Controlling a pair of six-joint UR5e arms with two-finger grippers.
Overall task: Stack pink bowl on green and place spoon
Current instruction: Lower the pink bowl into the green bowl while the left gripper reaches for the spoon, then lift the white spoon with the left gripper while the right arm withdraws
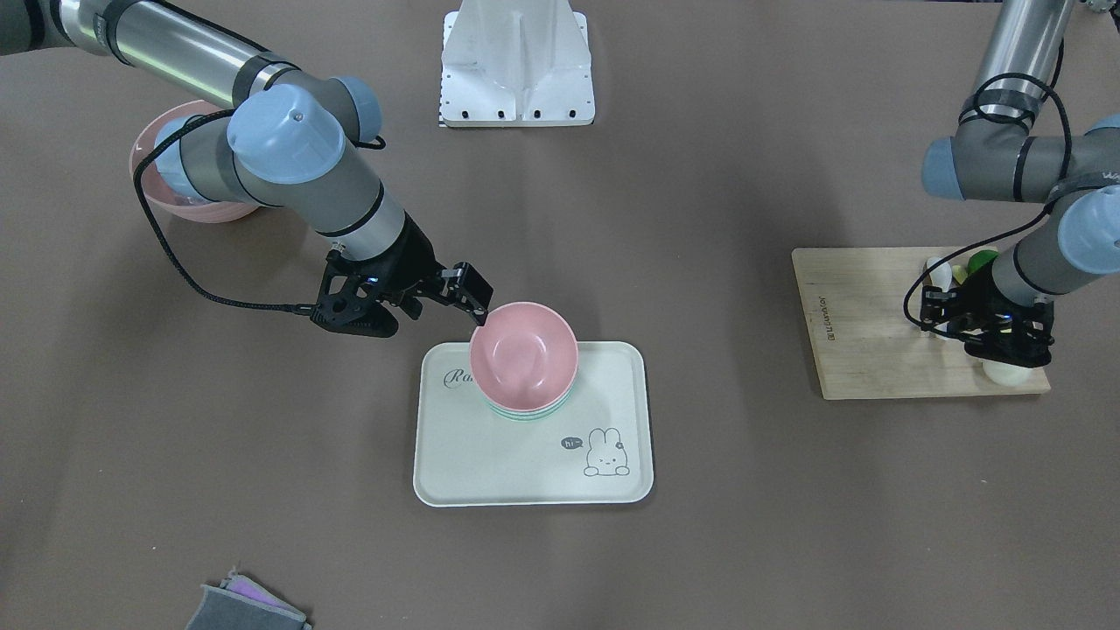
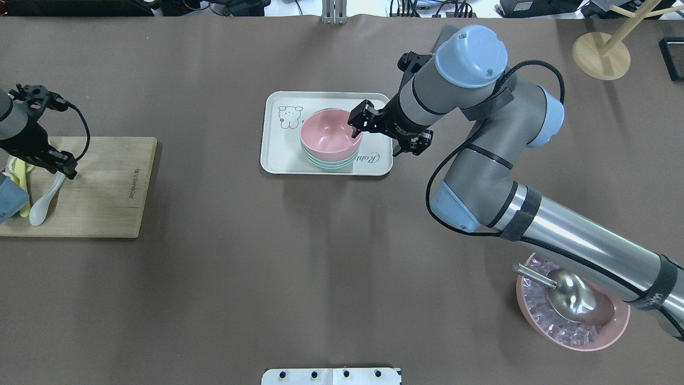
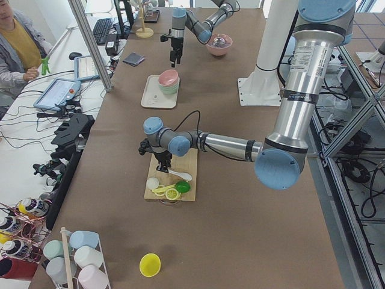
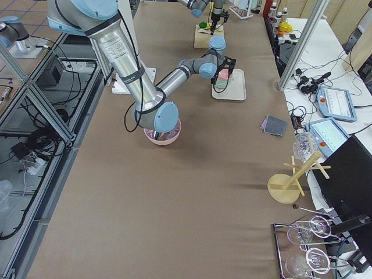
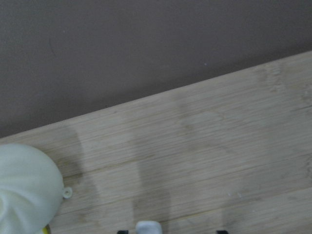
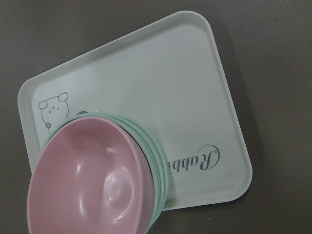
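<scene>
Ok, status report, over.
Right end effector at pink bowl rim, grip unclear; bowl nested on green bowls. Left end effector open over white spoon. No obstruction seen.

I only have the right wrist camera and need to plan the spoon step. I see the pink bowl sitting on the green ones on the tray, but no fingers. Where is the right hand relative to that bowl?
Observer: The right hand is at the rim of the pink bowl; I cannot tell whether it grips.
Operator: And the spoon?
Observer: A white spoon lies on a wooden board far over on the robot's left.
Operator: Is the left hand near it?
Observer: Yes, the left hand is down at the spoon's handle and looks open.
</scene>
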